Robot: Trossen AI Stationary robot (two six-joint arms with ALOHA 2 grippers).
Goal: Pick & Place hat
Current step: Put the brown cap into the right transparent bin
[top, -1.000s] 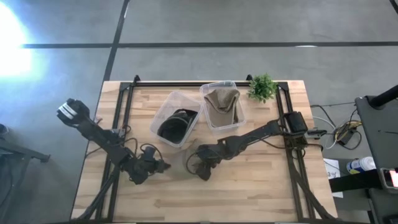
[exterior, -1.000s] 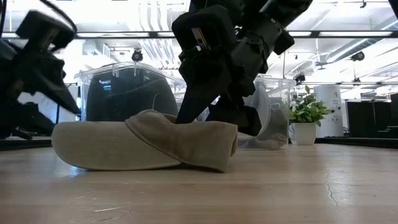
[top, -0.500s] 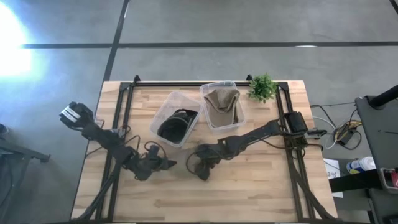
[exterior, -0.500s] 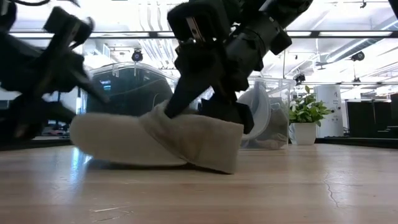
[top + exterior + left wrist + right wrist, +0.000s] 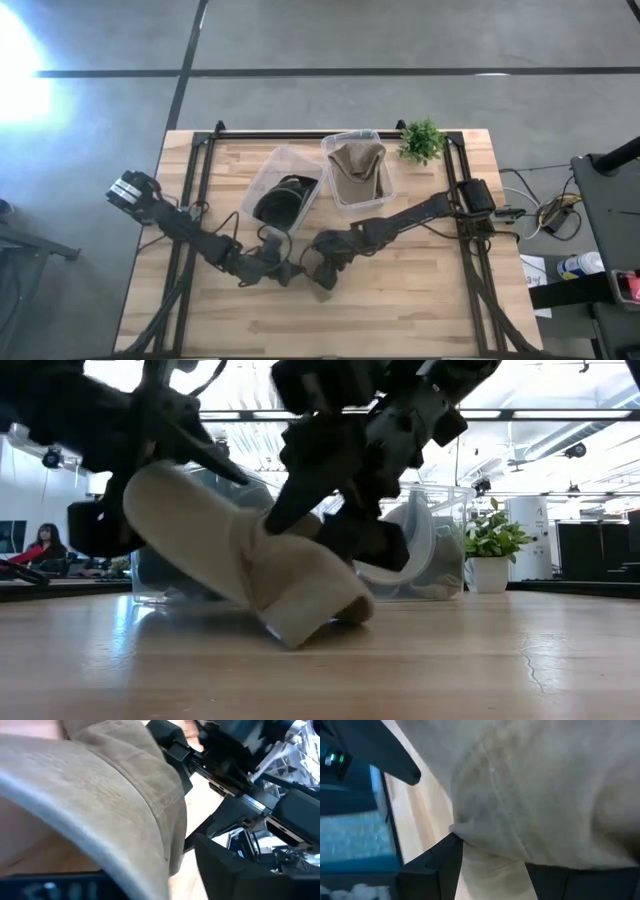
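Note:
A tan hat (image 5: 230, 550) stands tilted at mid-table between both grippers. Its brim (image 5: 160, 495) is raised toward the left, and its crown's lower edge (image 5: 300, 625) is on the wood. In the high view the hat (image 5: 302, 268) is mostly hidden by the arms. My left gripper (image 5: 285, 270) has come in from the left and is open, with its fingers on either side of the brim (image 5: 100, 820). My right gripper (image 5: 318, 268) is part open around the crown from the right. My left gripper has the brim between its open fingers, coming level from the table's left. One finger (image 5: 100, 525) lies below the raised brim and one finger (image 5: 200, 450) above it. Whether the brim rests on the lower one, I cannot tell. My right gripper has a fold of the crown's cloth (image 5: 490, 855) between its two fingers (image 5: 435, 870), slanting down from the table's right. The hat is tilted in the hold, and its lower crown edge stays on the table.
Two clear bins stand at the far side: one (image 5: 283, 200) holds a dark hat, the other (image 5: 357, 172) a tan one. A small plant (image 5: 422, 140) sits at the far right corner. A person (image 5: 40, 545) sits in the room beyond. Bare wood lies toward the near edge.
My left gripper has moved toward the table's right, up to the hat, and has risen. The hat has tipped: its brim end has lifted off the table and swung up, while the crown end stayed down in my right gripper's hold.

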